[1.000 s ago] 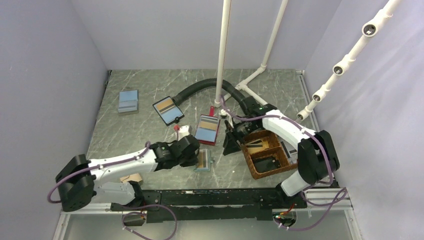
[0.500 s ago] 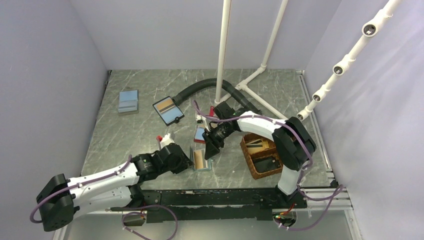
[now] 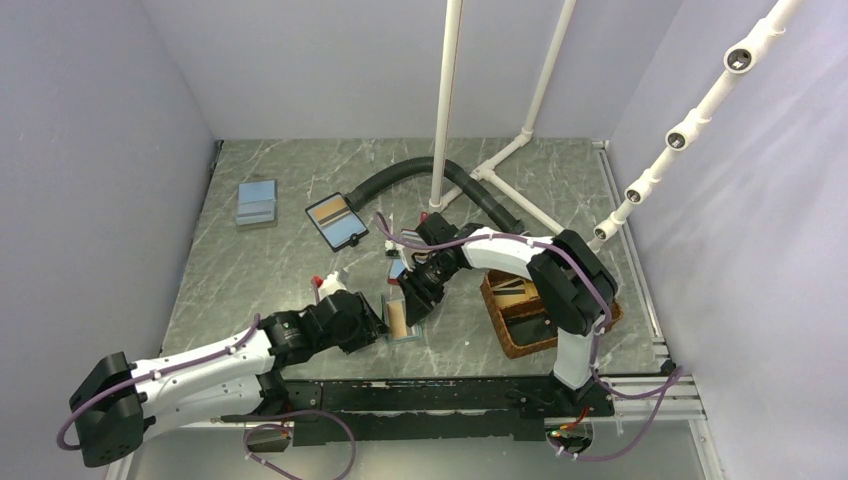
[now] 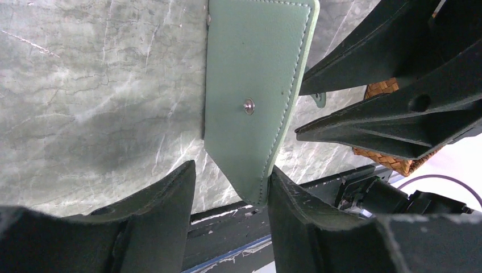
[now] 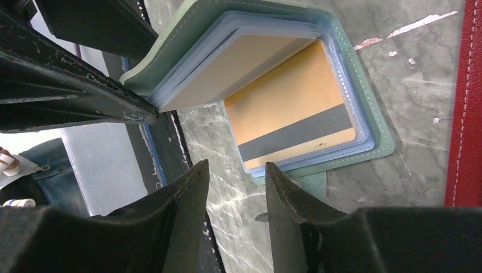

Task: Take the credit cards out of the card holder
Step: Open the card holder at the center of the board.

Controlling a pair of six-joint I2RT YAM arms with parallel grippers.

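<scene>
The teal card holder (image 3: 401,320) lies open near the table's front edge. A tan credit card (image 5: 295,119) with a dark stripe sits in its pale blue sleeve. The holder's green cover (image 4: 250,96) stands raised, with more sleeves under it (image 5: 227,62). My left gripper (image 4: 232,170) is open. The cover's pointed tip sits between its jaws and touches only the right finger. In the top view the left gripper (image 3: 378,318) is at the holder's left side. My right gripper (image 5: 236,176) is open and empty, low over the table at the holder's edge, and meets the holder from the right (image 3: 412,303).
A red-edged holder (image 5: 472,102) lies just beyond the card holder, under the right arm. A wicker basket (image 3: 520,320) stands to the right. A black-edged holder (image 3: 336,221) and a blue-grey stack (image 3: 257,202) lie at the back left, with a black hose (image 3: 400,175) and white pipes (image 3: 445,100) behind.
The left gripper has opened and let go of the cover. The right arm has moved down and closer to the card holder, and its jaws have narrowed a little.
</scene>
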